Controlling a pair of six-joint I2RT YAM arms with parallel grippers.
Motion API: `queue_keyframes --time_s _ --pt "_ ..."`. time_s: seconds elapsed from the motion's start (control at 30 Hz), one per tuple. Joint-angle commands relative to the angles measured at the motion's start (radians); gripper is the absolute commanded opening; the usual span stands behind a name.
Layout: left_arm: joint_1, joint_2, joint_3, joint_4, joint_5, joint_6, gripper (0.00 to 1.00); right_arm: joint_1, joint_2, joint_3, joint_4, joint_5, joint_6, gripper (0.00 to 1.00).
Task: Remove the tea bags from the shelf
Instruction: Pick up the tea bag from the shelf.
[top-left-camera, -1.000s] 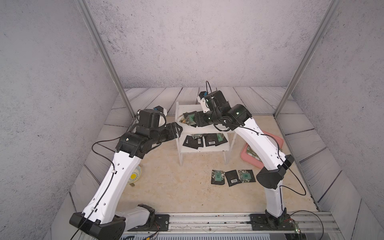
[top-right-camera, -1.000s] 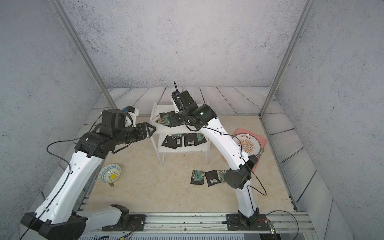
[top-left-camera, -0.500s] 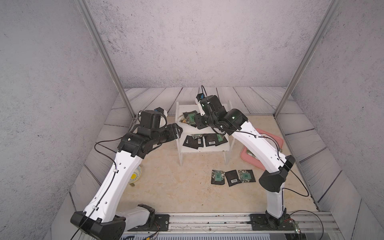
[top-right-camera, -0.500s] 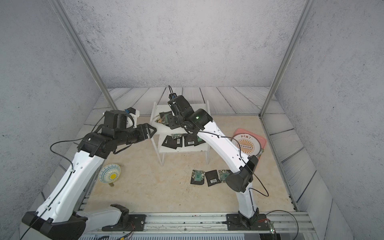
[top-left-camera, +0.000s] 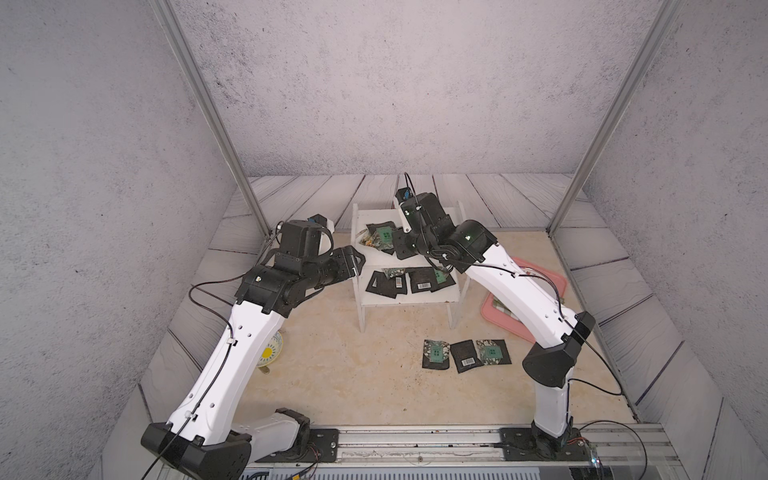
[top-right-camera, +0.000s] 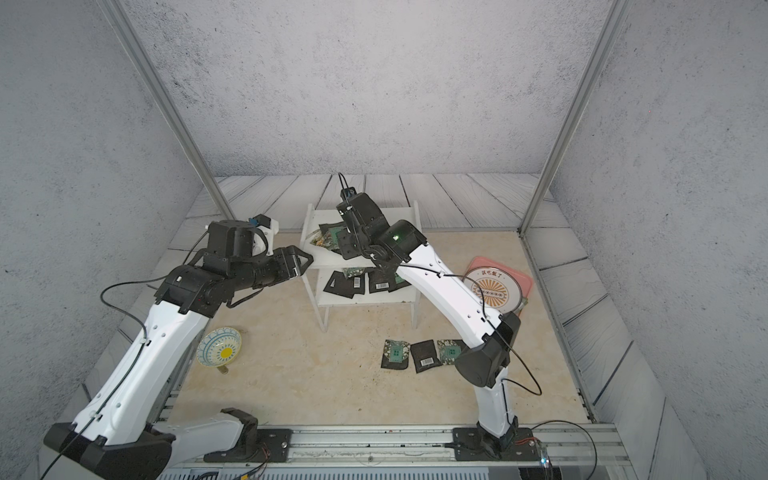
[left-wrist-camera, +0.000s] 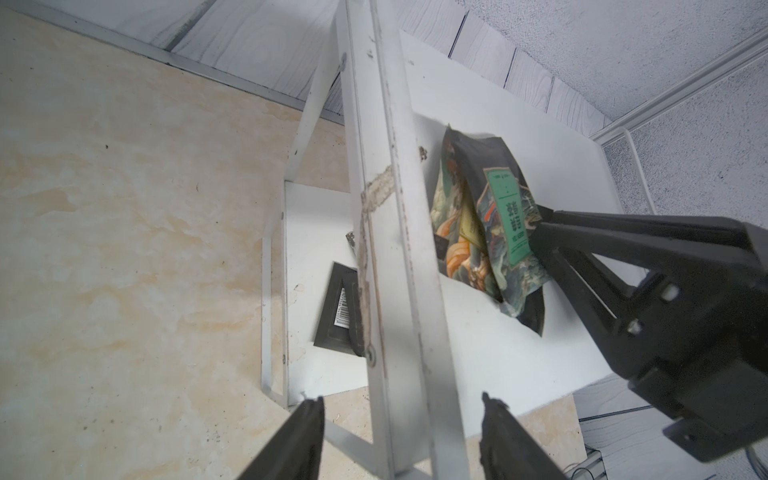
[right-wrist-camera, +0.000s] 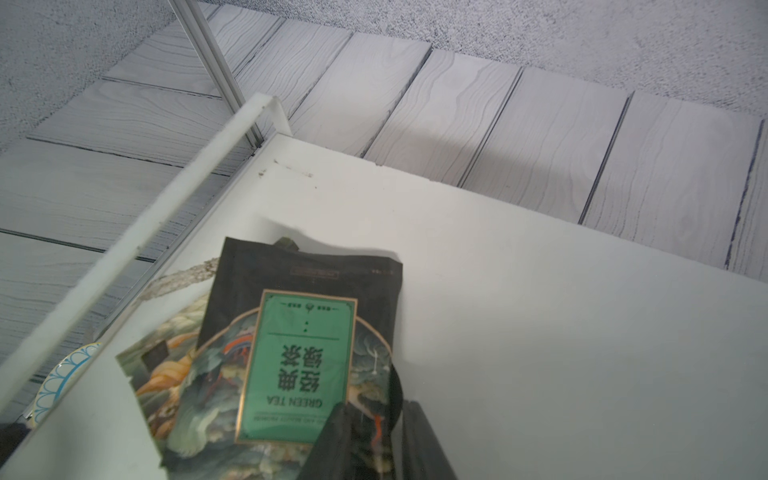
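Observation:
The white shelf (top-left-camera: 365, 216) (top-right-camera: 318, 259) stands mid-floor. On its top board lie two overlapping tea bags (top-left-camera: 384, 236) (top-right-camera: 332, 232). The upper one (right-wrist-camera: 299, 361) (left-wrist-camera: 500, 216) shows its green label. My right gripper (right-wrist-camera: 378, 432) (top-left-camera: 402, 244) (left-wrist-camera: 540, 220) is shut on that bag's near corner. Several more tea bags (top-left-camera: 424, 280) (top-right-camera: 380, 283) lie on the lower board. Three tea bags (top-left-camera: 465, 353) (top-right-camera: 424, 355) lie on the floor in front. My left gripper (left-wrist-camera: 401, 411) (top-left-camera: 357, 259) (top-right-camera: 306, 262) is open, its fingers on either side of the shelf's side panel (left-wrist-camera: 386, 208).
A pink tray with a round plate (top-right-camera: 494, 286) (top-left-camera: 552, 282) sits on the floor right of the shelf, under my right arm. A blue and yellow bowl (top-right-camera: 219, 347) (top-left-camera: 270, 353) lies by my left arm. Grey walls and two metal posts close in the space.
My right gripper has stayed at the green-labelled tea bag on the top board and its jaws have narrowed onto the bag's corner. My left arm has hardly moved.

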Motion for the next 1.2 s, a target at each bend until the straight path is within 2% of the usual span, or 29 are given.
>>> queue_keyframes --time_s 0.0,0.23,0.47,0.6,0.8,1.17 --pt "0.008 -0.008 -0.007 0.014 0.009 0.002 0.64 -0.001 0.028 -0.073 -0.282 0.042 -0.015 0.24" --pt "0.009 -0.006 -0.006 0.016 0.012 0.001 0.64 -0.005 -0.022 -0.095 -0.296 0.113 -0.056 0.25" --pt "0.010 -0.005 -0.005 0.017 0.015 0.001 0.64 -0.009 -0.060 -0.085 -0.307 0.133 -0.085 0.30" --pt "0.010 -0.002 -0.002 0.018 0.019 0.000 0.64 -0.006 -0.044 0.028 -0.335 0.089 -0.101 0.39" --pt "0.010 -0.002 -0.001 0.020 0.025 -0.001 0.64 0.000 0.000 0.201 -0.365 0.045 -0.119 0.47" --pt "0.010 -0.003 -0.016 0.030 0.051 -0.010 0.61 0.045 0.081 0.310 -0.307 -0.063 -0.143 0.71"
